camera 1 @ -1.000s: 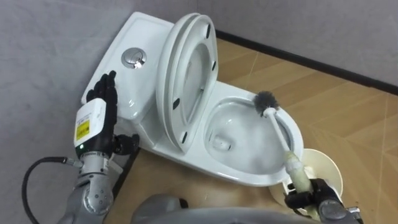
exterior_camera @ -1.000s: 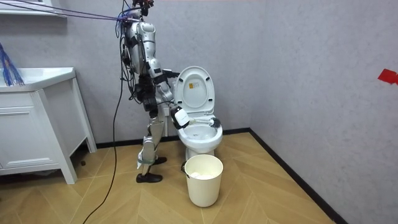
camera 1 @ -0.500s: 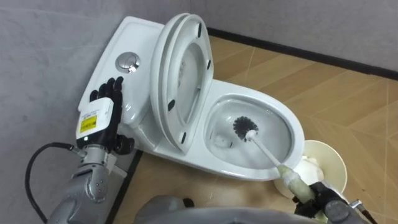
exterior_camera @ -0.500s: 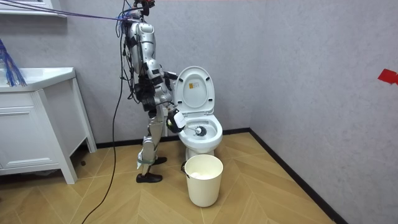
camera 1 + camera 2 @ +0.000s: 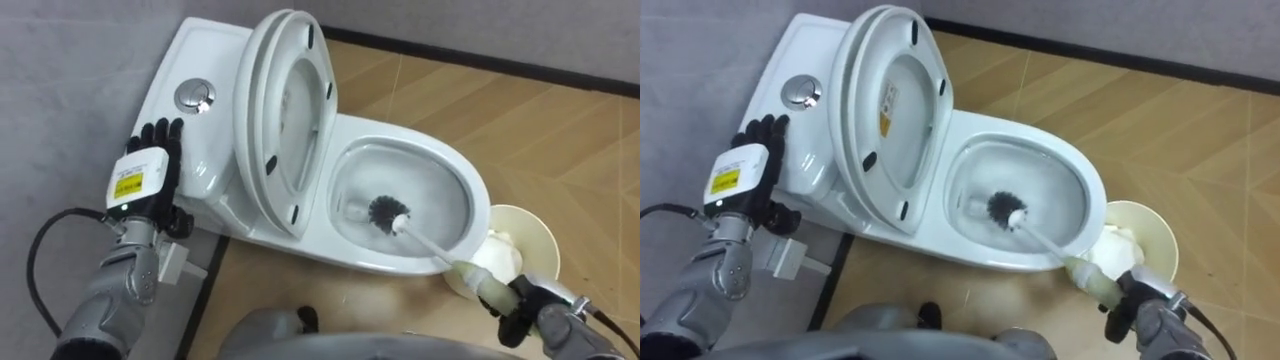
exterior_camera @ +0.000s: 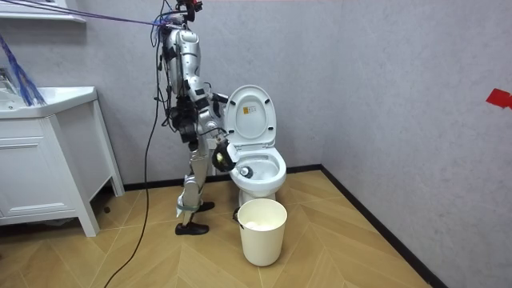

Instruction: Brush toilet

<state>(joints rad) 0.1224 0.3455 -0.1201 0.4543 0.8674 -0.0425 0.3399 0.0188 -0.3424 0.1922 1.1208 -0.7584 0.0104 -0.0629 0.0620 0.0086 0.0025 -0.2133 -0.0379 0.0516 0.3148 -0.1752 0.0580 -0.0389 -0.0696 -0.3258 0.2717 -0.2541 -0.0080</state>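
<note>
The white toilet (image 5: 468,190) has its lid and seat (image 5: 285,110) raised against the tank (image 5: 190,130). A toilet brush has its dark bristle head (image 5: 385,212) down inside the bowl, near the bottom. Its white handle (image 5: 432,248) slants to the lower right. My right hand (image 5: 522,312) is shut on the handle's thick end, just outside the bowl's near rim. My left hand (image 5: 148,168) stands with straight fingers beside the tank, touching nothing I can make out. In the room view I stand at the toilet's (image 6: 260,164) left side, facing it.
A cream waste bin (image 5: 535,245) stands on the wood floor right by the bowl's front, under my right hand. A grey wall runs behind the tank. A white sink cabinet (image 6: 48,160) stands at the room view's left.
The brush head came off the bowl's far rim and dropped into the bowl, then slid deeper. My right hand drew slightly right. The left hand stayed by the tank; the view shifted.
</note>
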